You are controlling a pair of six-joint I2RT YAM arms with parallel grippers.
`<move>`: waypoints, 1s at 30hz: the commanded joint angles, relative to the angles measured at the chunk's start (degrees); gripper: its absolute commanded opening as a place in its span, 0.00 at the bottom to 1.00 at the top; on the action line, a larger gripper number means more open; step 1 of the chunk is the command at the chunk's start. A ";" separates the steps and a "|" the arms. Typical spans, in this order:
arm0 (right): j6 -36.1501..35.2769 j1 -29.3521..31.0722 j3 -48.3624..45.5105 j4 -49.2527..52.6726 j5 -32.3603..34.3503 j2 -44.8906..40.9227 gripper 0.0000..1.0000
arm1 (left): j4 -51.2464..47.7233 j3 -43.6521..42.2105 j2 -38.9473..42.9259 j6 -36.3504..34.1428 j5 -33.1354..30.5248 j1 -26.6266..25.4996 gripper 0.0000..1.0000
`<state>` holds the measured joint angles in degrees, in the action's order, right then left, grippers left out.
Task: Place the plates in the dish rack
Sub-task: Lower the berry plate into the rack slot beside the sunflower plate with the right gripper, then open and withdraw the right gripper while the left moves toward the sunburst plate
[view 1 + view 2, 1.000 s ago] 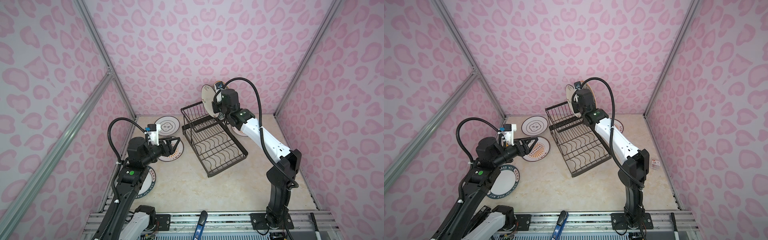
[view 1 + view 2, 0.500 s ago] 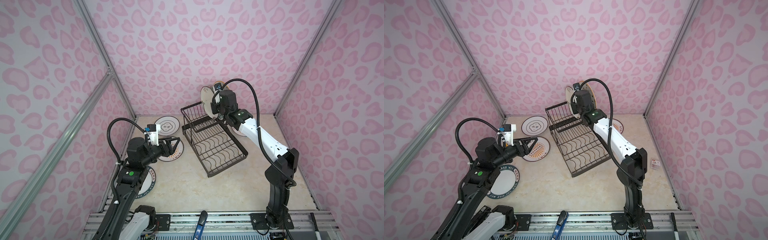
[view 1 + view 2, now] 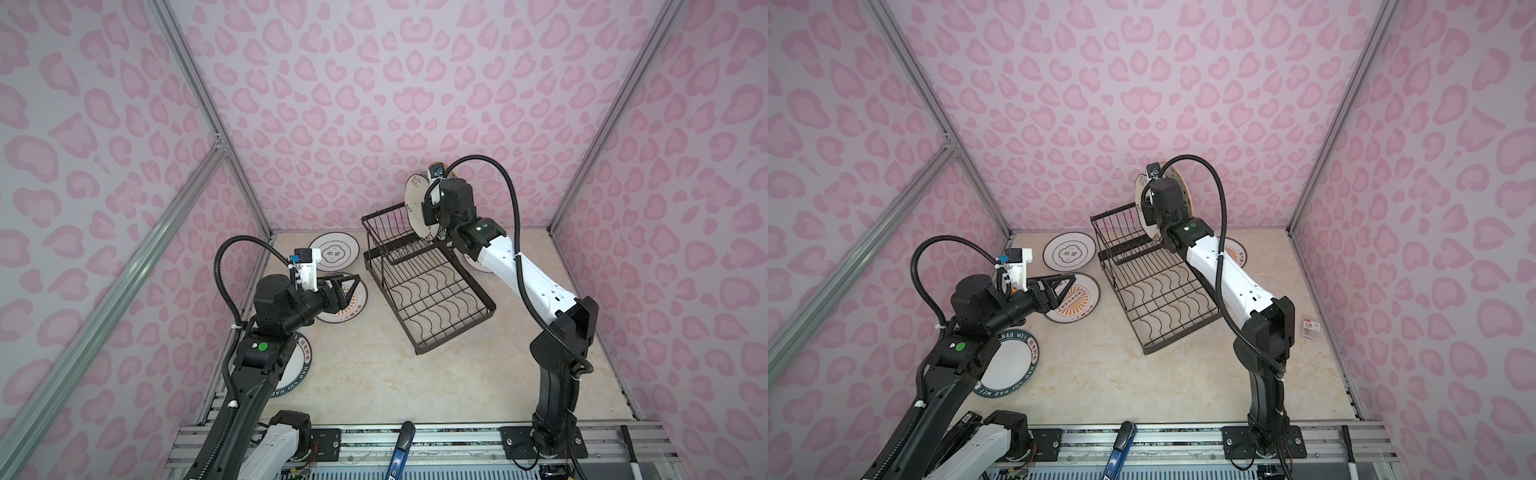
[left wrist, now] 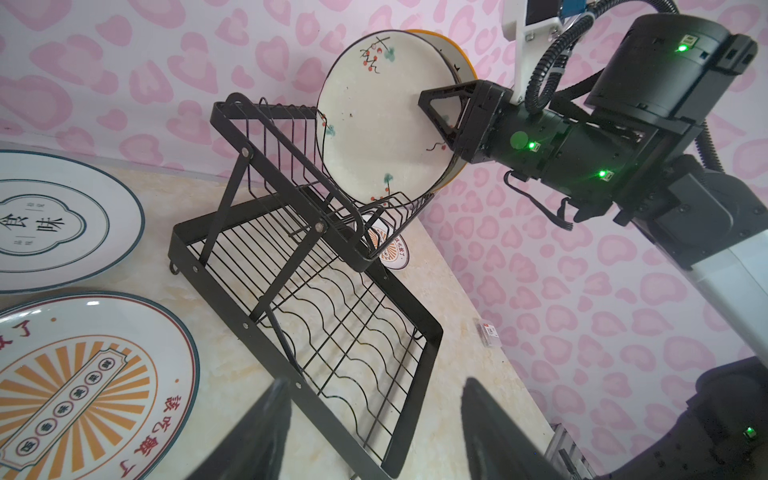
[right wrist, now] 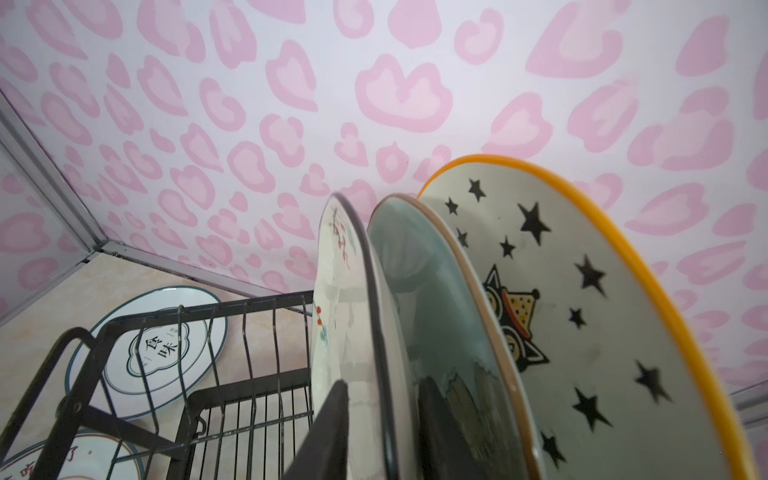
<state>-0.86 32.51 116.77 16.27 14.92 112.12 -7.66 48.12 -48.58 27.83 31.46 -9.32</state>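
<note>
The black wire dish rack (image 3: 436,299) (image 3: 1167,299) (image 4: 332,299) stands mid-table. In its raised basket three plates stand on edge: cream floral (image 4: 374,124) (image 5: 345,332), pale blue (image 5: 428,311), starred yellow-rimmed (image 5: 582,332). My right gripper (image 3: 428,212) (image 5: 386,436) straddles the cream plate's rim, open, with a gap on each side. My left gripper (image 3: 1065,291) (image 4: 374,432) hovers open and empty over an orange sunburst plate (image 3: 1077,299) (image 4: 83,395). Flat on the table lie the white black-ringed plate (image 3: 335,253), the green-rimmed lettered one (image 3: 1009,361) and another sunburst plate (image 3: 1233,253).
A small red-and-white card (image 3: 1311,328) lies on the table near the right wall. A blue-handled tool (image 3: 401,449) rests on the front rail. Pink patterned walls and aluminium posts close in the table on three sides.
The right wrist has shifted slightly left at the basket, and its jaws have come apart from the cream plate's rim. The left arm has not moved.
</note>
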 commanded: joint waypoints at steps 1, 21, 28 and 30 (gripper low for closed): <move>-0.45 -0.24 0.36 -2.03 0.82 0.04 0.37 | 0.56 0.79 -0.41 -0.59 -0.30 0.06 0.67; -0.46 -0.80 -5.65 -7.13 -1.46 -8.45 0.55 | 0.33 0.99 -1.74 1.17 -6.64 0.14 0.77; 0.93 -0.94 -16.50 -11.40 -3.69 -18.45 0.70 | -3.07 0.66 -1.69 1.76 -11.69 0.10 0.85; 1.66 -0.97 -20.09 -12.12 -4.25 -21.45 0.72 | -4.31 -0.03 -1.70 2.12 -13.35 0.14 0.86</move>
<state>-0.36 31.59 99.63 7.29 11.86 92.88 -10.17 48.38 -50.37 29.06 21.43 -9.28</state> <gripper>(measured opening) 0.716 0.852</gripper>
